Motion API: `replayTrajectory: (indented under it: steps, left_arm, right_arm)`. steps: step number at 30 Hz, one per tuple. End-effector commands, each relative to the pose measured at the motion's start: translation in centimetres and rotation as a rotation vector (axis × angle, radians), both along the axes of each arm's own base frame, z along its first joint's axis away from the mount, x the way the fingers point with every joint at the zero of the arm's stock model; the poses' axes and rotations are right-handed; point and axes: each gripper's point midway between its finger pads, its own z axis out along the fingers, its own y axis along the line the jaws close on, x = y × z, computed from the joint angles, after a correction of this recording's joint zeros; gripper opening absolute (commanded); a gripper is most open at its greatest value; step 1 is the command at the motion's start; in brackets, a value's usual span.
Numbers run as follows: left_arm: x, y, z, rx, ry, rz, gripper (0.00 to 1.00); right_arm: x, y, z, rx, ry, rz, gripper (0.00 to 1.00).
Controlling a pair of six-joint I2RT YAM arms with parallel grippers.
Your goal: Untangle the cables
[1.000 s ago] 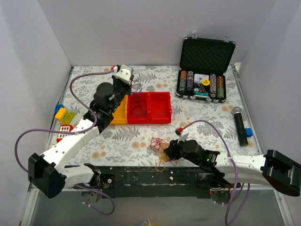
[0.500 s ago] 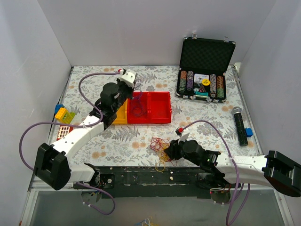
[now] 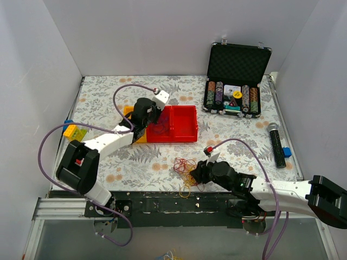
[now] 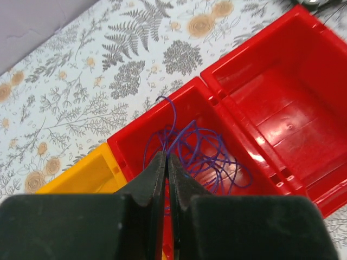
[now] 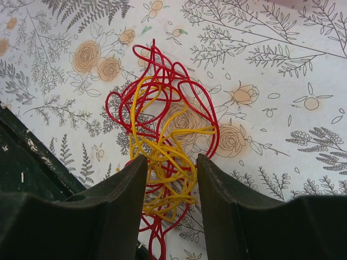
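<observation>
We see the cables in 2 places. A purple cable (image 4: 201, 156) lies as a loose coil in the red bin (image 4: 149, 118) next to the yellow bin (image 4: 81, 176). It has no clear long axis, though 1 loop arcs up toward the bin's rim. The left end effector (image 4: 166, 156) is clenched, and the purple strands gather right at its fingertips, so it appears to be pinching that cable. The coil spreads out just beyond and to the right of the tips. The red and yellow tangle (image 5: 162, 135) rests on the desk (image 5: 282, 81) close to its near edge. In the right wrist view its long axis runs in line with the fingers. The right end effector (image 5: 169, 162) is released, its 2 fingers apart on either side of the tangle's yellow end, while the red loops extend ahead of the tips.
</observation>
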Motion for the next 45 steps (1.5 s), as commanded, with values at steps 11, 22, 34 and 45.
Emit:
replayTrajectory:
  steps: [11,22,34,45]
  left_arm:
    - [0.3,-1.4,-3.1,0.091,0.098,0.008,0.22]
    - [-3.1,-2.4,6.9,-0.039,-0.008,-0.123,0.92]
    - [-21.3,-8.7,-1.9,0.179,0.081,-0.883,0.88]
    - [-19.2,-10.2,-7.7,0.384,0.074,-1.011,0.62]
  right_arm:
    - [0.5,0.8,1.8,0.051,-0.024,-0.009,0.51]
    - [0.9,-0.1,3.8,0.077,-0.076,-0.034,0.52]
    - [1.1,-0.8,4.9,0.089,-0.099,-0.054,0.52]
    - [0.7,-1.1,5.1,0.113,-0.097,-0.051,0.51]
